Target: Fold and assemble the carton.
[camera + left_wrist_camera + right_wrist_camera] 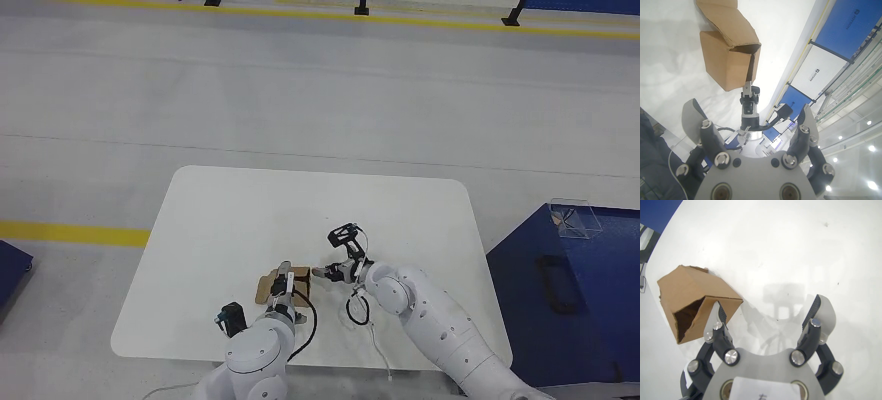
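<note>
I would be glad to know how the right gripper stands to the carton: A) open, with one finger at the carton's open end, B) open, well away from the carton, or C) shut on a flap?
A: the right gripper is open wide, and one of its fingers sits at the edge of the open end of the carton.
</note>
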Action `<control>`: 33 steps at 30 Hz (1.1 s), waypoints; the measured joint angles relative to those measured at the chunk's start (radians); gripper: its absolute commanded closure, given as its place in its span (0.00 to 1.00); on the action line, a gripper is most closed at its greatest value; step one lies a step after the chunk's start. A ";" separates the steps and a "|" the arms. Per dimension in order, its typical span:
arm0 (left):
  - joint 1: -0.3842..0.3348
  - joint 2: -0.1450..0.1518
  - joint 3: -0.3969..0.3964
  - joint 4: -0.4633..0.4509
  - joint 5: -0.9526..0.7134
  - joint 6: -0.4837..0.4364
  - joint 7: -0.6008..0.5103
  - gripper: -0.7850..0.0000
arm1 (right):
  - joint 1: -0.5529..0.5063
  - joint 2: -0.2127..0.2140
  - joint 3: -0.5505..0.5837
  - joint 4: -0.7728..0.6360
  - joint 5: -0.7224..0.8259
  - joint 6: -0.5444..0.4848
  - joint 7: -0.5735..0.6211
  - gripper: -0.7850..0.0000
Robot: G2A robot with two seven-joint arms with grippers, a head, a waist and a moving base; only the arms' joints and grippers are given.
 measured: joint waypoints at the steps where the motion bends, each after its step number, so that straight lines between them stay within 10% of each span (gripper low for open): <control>1: 0.000 0.000 0.000 0.000 0.000 0.000 0.000 0.00 | 0.000 0.001 0.011 0.002 0.007 0.000 -0.007 0.00; 15: 0.000 0.000 0.000 0.000 0.000 0.000 0.000 0.00 | -0.321 0.122 0.477 -0.445 0.121 -0.160 -0.078 0.00; 33: 0.000 0.000 0.000 0.000 0.000 0.000 0.000 0.00 | -0.333 0.124 0.491 -0.460 0.131 -0.169 -0.068 0.00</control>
